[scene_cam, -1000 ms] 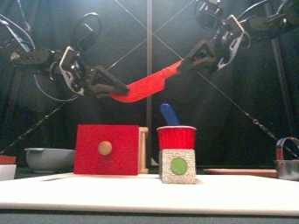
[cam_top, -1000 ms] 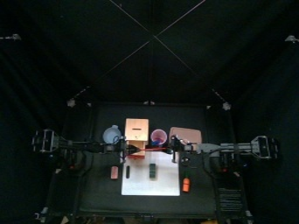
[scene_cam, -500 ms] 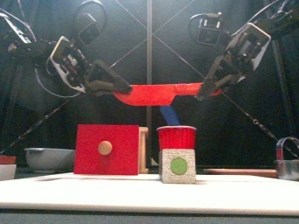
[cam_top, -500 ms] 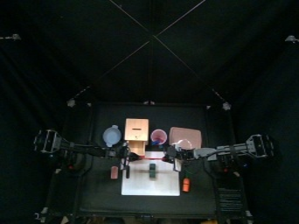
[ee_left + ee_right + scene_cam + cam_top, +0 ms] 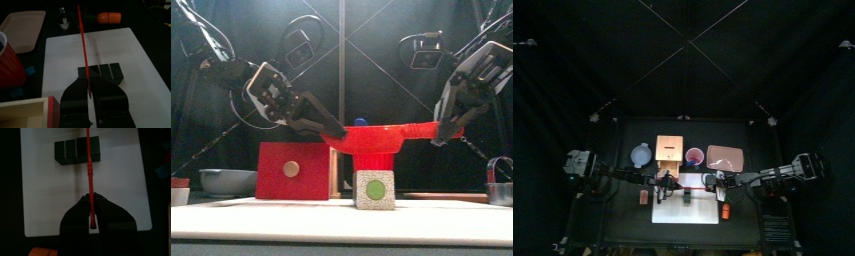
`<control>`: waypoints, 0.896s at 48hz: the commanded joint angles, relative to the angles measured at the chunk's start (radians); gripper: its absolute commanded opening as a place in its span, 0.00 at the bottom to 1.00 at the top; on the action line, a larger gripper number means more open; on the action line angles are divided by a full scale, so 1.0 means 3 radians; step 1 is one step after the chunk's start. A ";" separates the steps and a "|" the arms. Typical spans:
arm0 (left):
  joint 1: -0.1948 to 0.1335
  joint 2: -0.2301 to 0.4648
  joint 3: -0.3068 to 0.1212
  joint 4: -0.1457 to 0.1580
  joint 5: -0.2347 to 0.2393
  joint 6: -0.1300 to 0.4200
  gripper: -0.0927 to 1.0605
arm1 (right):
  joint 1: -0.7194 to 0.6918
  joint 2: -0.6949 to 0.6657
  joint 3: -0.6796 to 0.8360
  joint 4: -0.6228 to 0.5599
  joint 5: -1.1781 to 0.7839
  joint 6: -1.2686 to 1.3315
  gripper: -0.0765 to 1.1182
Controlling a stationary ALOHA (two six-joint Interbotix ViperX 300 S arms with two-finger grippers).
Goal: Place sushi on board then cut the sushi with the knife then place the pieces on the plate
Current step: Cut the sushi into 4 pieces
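Both grippers hold a red toy knife (image 5: 378, 136) level in the air, one at each end. My left gripper (image 5: 338, 134) is shut on one end and my right gripper (image 5: 445, 130) on the other. Below it, a dark green sushi roll (image 5: 100, 73) of joined blocks lies on the white cutting board (image 5: 127, 47). In the right wrist view the knife (image 5: 88, 168) runs across the sushi roll (image 5: 75, 151). From the front, the sushi roll (image 5: 374, 189) shows its end face. The pink tray (image 5: 724, 157) lies behind the board (image 5: 690, 209).
A wooden box (image 5: 294, 171) with a red drawer front and a red cup (image 5: 374, 159) with a blue knife stand behind the board. The blue-grey bowl (image 5: 225, 181) is at back left, a metal cutter (image 5: 501, 181) at right. Orange toys (image 5: 726, 211) (image 5: 644, 198) lie beside the board.
Both grippers have come down and forward with the red knife. It hung tilted high up, then levelled, and now sits low over the sushi on the board.
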 commanded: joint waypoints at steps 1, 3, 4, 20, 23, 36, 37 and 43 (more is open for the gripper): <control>-0.0072 0.0000 0.0000 0.0015 0.0179 0.0138 0.35 | 0.0056 0.0026 0.0036 -0.0005 0.0072 -0.0005 0.39; -0.0082 0.0010 0.0000 0.0015 0.0210 0.0169 0.35 | 0.0072 0.0061 0.0031 -0.0010 0.0061 -0.0005 0.39; -0.0087 0.0015 0.0000 0.0015 0.0235 0.0179 0.35 | 0.0077 0.0077 0.0031 -0.0010 0.0056 -0.0005 0.39; -0.0082 0.0082 -0.0020 0.0010 0.0317 0.0205 0.34 | 0.0051 0.0199 -0.0015 -0.0092 -0.0056 -0.0010 0.39; -0.0087 0.0082 -0.0020 0.0010 0.0337 0.0210 0.35 | 0.0051 0.0210 -0.0015 -0.0097 -0.0061 -0.0010 0.39; -0.0107 0.0051 -0.0046 0.0015 0.0358 0.0210 0.35 | 0.0046 0.0210 -0.0041 -0.0097 -0.0061 -0.0005 0.39; -0.0112 0.0046 -0.0051 0.0015 0.0358 0.0210 0.35 | 0.0046 0.0205 -0.0041 -0.0097 -0.0061 -0.0005 0.39; -0.0153 0.0051 -0.0056 0.0005 0.0358 0.0199 0.35 | 0.0046 0.0199 -0.0036 -0.0097 -0.0061 -0.0005 0.39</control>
